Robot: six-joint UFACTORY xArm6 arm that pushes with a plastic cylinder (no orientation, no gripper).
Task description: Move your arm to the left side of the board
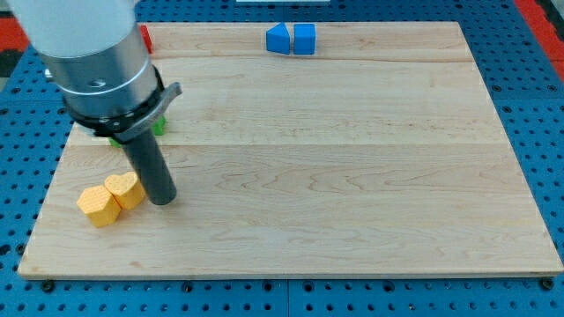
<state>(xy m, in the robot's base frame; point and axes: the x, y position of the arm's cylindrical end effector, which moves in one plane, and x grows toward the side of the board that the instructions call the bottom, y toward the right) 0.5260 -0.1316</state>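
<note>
My tip rests on the wooden board near its left edge, just right of a yellow heart block that touches a yellow hexagonal block. Two blue blocks sit together at the view's top. Red and green slivers, probably blocks, show beside the arm.

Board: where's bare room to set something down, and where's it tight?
Free: the whole stretch from my tip to the view's right edge of the board, below the two blue blocks. Crowded: the view's left, where my tip sits against the yellow heart block beside another yellow block, with green bits and a red block half hidden by the arm.
</note>
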